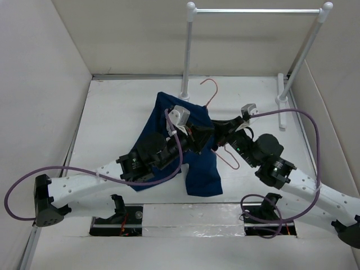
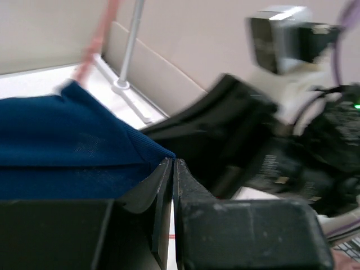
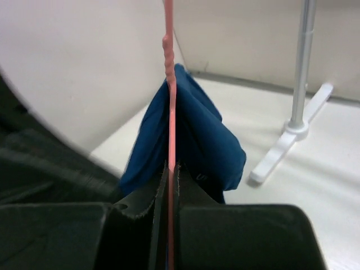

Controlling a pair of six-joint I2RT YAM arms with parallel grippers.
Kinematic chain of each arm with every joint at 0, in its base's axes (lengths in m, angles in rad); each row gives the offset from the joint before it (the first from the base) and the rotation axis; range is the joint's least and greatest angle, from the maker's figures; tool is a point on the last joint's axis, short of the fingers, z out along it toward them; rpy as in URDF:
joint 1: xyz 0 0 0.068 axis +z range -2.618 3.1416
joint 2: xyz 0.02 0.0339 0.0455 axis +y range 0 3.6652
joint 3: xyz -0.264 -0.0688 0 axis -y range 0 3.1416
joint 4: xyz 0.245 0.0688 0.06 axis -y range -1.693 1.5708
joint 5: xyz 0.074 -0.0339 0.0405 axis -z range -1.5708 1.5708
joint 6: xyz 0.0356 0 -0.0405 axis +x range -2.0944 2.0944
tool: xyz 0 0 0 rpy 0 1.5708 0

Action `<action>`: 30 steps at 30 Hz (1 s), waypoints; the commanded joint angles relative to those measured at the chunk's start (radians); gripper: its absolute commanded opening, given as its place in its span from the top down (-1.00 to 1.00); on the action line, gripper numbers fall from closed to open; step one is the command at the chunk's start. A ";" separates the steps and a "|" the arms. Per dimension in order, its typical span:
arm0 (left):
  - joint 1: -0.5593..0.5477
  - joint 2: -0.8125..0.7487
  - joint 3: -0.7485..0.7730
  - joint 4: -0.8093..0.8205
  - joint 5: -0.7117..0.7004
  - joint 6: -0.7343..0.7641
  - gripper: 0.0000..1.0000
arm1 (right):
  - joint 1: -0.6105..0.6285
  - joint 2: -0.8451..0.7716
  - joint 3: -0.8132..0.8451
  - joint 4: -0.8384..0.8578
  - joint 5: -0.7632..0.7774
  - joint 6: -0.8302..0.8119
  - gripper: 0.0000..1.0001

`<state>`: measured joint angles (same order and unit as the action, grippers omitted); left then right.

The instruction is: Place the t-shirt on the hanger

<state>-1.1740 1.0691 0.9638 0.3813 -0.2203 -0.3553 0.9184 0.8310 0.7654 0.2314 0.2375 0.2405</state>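
Pinching t-shirt (image 2: 67, 146) with left gripper (image 2: 172, 169), right gripper (image 3: 171, 171) clamping hanger (image 3: 170, 112), rack (image 3: 302, 67) beyond

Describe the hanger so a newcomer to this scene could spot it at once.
Find the tall white rack at the back. Just in front of it a navy shirt hangs from the left claw, and the hanger pokes out of its top, pinched in the right claw. It is the only thin pink wire, with a curved hook, unlike the thick purple cables.
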 commanded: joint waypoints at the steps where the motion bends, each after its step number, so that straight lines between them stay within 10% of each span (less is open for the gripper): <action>1: -0.091 -0.009 0.082 0.036 -0.020 0.076 1.00 | -0.006 0.080 -0.035 0.319 0.060 -0.032 1.00; 12: -0.164 -0.078 0.024 -0.050 -0.132 -0.002 1.00 | 0.019 0.108 -0.098 0.479 0.131 -0.069 1.00; 19: -0.164 -0.141 0.013 -0.082 -0.238 -0.005 -0.10 | 0.019 -0.003 -0.185 0.572 0.155 -0.072 1.00; 30: -0.071 -0.120 0.056 -0.042 -0.524 -0.126 -0.04 | 0.019 -0.050 -0.255 0.655 0.138 -0.082 1.00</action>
<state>-1.2999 0.9073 0.9779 0.3214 -0.6613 -0.3969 0.9318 0.8032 0.5053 0.7094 0.3672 0.1745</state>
